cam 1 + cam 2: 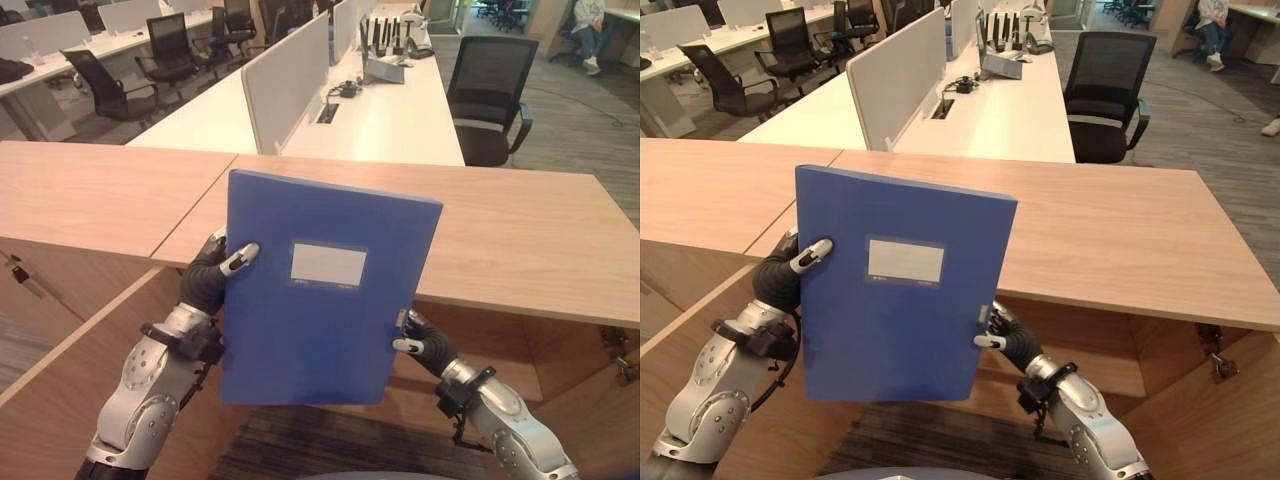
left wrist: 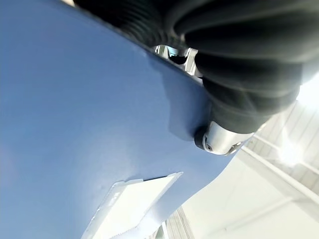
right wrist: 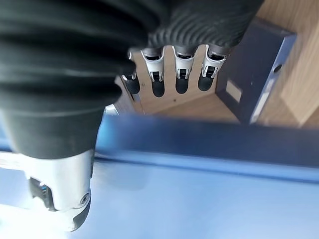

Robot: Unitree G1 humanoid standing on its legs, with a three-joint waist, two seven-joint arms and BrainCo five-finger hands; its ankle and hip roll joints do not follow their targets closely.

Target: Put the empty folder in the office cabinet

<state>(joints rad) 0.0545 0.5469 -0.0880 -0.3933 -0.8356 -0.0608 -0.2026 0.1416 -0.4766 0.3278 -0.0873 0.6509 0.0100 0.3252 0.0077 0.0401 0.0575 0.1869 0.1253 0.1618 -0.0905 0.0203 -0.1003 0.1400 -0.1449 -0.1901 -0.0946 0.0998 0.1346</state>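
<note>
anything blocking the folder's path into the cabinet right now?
Nothing visible. The blue folder is held upright by the left hand alone, in front of the cabinet's wooden top. The opening below that top looks free. The right wrist view shows another folder already inside.

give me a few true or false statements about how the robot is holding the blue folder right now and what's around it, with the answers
1. The blue folder is held upright in front of the wooden counter. True.
2. The folder hangs from the left hand alone. True: the right hand is open at the opposite edge, so only the left hand holds it.
3. The folder's front bears a pale label. True.
4. The folder lies flat on the counter. False: it is lifted, standing on edge between the hands.
5. A black office chair stands beyond the counter, beside a white desk. True.
</note>
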